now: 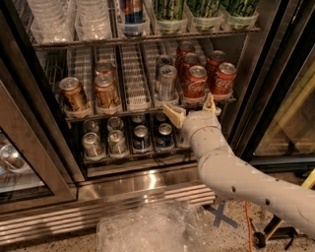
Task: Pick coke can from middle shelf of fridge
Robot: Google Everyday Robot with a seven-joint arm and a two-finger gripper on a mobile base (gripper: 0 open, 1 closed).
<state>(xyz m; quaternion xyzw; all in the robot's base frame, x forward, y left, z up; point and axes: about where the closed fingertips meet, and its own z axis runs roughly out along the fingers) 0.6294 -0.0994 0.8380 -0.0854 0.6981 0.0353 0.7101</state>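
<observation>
The fridge [123,183] stands open in front of me. Its middle shelf [133,88] is a wire rack with pale lane dividers. Several red coke cans stand in its right lanes, the front ones being a coke can [195,81] and another [224,78]. My gripper [193,109] is open and empty at the shelf's front rail, just below and in front of the front left coke can. One finger [174,114] points left under the slim silver can [167,82]; the other [210,104] sits between the two front coke cans.
Gold-brown cans [74,93] stand in the left lanes. The lower rack holds silvery cans and blue cans [140,138]. Cups and green-patterned tubs [206,12] are above. A glass door [19,162] is at left, a door frame [261,98] at right, and a plastic bin [152,229] is on the floor.
</observation>
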